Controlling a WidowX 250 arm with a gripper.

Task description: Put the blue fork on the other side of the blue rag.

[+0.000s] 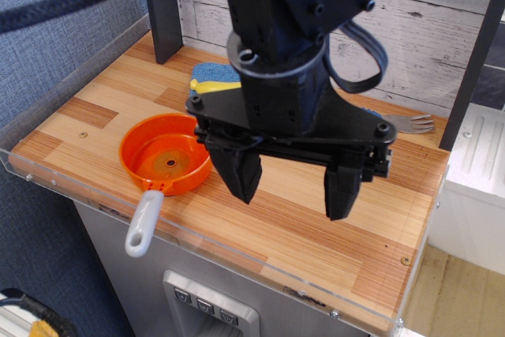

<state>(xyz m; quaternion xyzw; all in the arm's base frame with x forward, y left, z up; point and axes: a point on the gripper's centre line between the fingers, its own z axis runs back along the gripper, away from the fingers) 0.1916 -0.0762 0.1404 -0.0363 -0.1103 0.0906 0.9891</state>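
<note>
— So where is the blue fork (412,123) right now?

— Far right of the bench (292,234), just past my own body. All I can see of it is the grey tines lying flat near the back corner; the blue handle is hidden behind me. The blue rag (215,74) shows as a patch at the far side, left of my wrist, with something yellow (211,85) resting at its near edge. How much of the rag lies under me, I cannot tell.

— And your fingers (290,185)?

— Spread wide, nothing between them, hanging above the middle of the bench, well apart from the fork.

— How do you expect the fork to behave?

— Light and stiff, I judge. Metal tines are thin and slick, a poor place to pinch; they would likely twist or slide out. The thick plastic handle should offer far more grip, so I would close across its middle, with my fingers set crosswise to its length.

— Anything to watch for?

— It lies flat, so my tips must come right down to the wood to get around it. The orange pan (165,161) sits near left, clear of that route. A low lift ought to be enough, since a fork that light should not droop or swing.
</note>
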